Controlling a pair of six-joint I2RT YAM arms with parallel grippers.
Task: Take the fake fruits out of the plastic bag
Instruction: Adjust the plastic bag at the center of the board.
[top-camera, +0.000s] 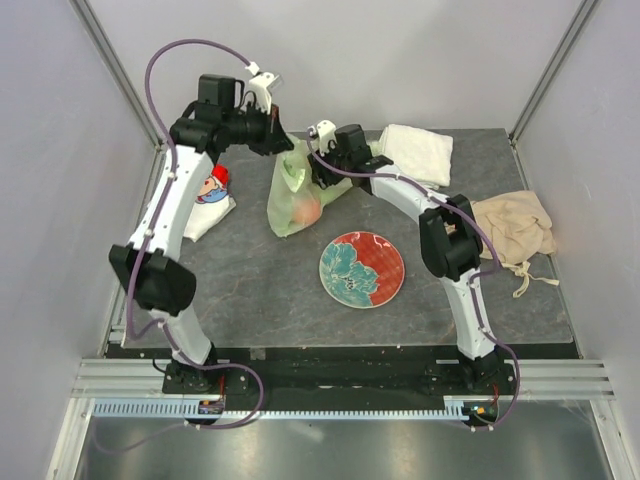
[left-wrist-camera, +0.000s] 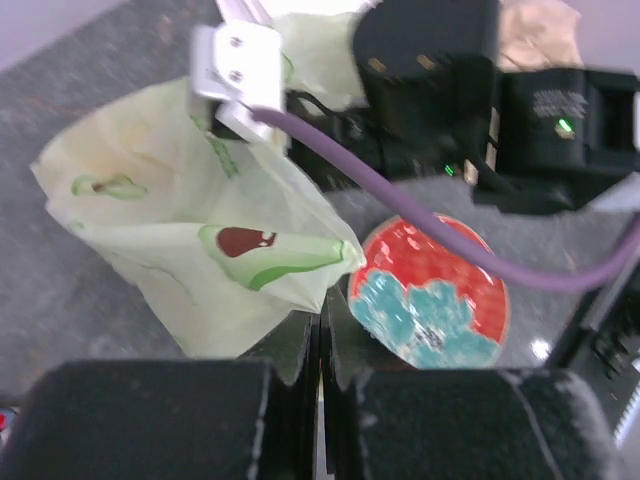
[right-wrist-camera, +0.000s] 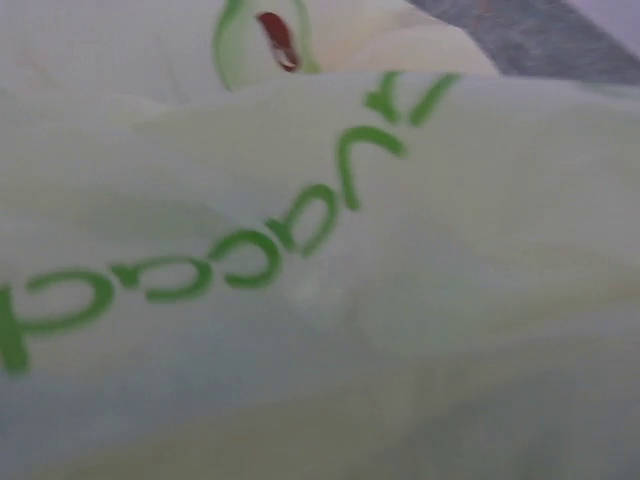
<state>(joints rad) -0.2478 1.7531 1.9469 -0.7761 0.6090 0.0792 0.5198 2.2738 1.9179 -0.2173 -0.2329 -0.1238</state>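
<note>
The pale-green plastic bag (top-camera: 288, 195) stands on the dark mat, lifted at its top. My left gripper (top-camera: 286, 143) is shut on the bag's upper corner; in the left wrist view the jaws (left-wrist-camera: 325, 318) meet on a pinched tip of the bag (left-wrist-camera: 200, 240). One orange-pink fake fruit (top-camera: 308, 211) shows through the film low in the bag; any other fruit is hidden. My right gripper (top-camera: 322, 168) presses into the bag's right side. The right wrist view is filled by the bag (right-wrist-camera: 320, 300) with green print, and its fingers are hidden.
A red-and-teal flowered plate (top-camera: 361, 269) lies in front of the bag. A white folded towel (top-camera: 417, 152) is at the back, a beige cloth (top-camera: 512, 225) at the right, and a white cloth with a red-hatted cartoon figure (top-camera: 213, 195) at the left.
</note>
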